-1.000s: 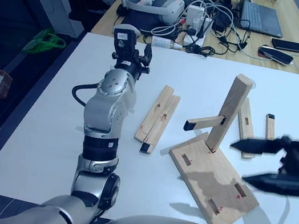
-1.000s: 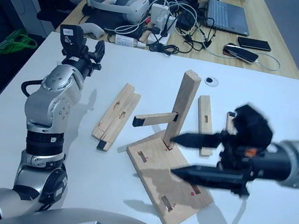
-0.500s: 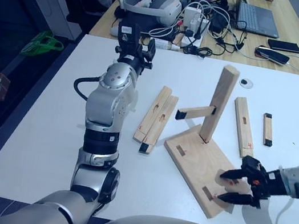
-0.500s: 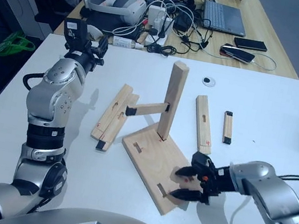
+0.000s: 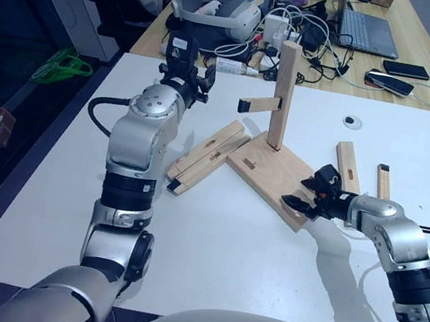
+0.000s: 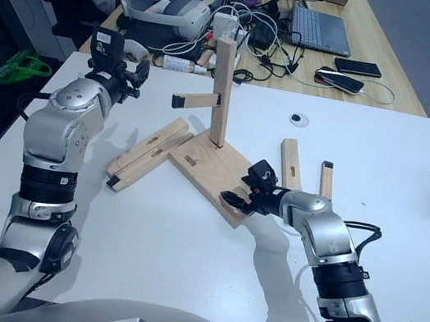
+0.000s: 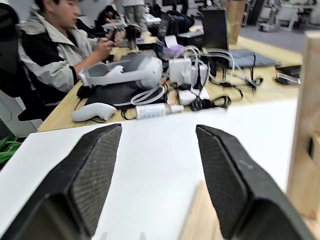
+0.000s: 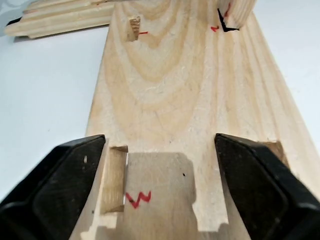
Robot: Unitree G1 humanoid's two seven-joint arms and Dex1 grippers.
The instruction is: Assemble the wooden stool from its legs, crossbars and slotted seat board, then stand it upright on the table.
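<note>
Counter (image 5: 209, 243), white, carrying all the parts. Board (image 5: 272, 175): flat at mid-counter, long axis running from 10 to 4 o'clock, open slots showing in its top face. Upright leg (image 5: 284, 90): stands vertical in the board's 10 o'clock end. Crossbar (image 5: 258, 104): projects level from about the middle of the upright leg toward 9 o'clock, dark-tipped, clear of the counter. Leg pair (image 5: 203, 157): two slotted legs lying side by side at the board's 9 o'clock, touching each other and just beside the board's edge. Loose leg (image 5: 348, 164): flat at the board's 3 o'clock, apart from it. Short bar (image 5: 383, 181): flat just beyond the loose leg, also at 3 o'clock. Right gripper (image 8: 160, 150): low at the board's 4 o'clock end, jaws spread wide with only part of the end of the board lying between them; whether they press on the wood cannot be told. Left gripper (image 7: 156, 131): raised at the board's 10 o'clock, well apart from it, jaws partly open with nothing between them.
</note>
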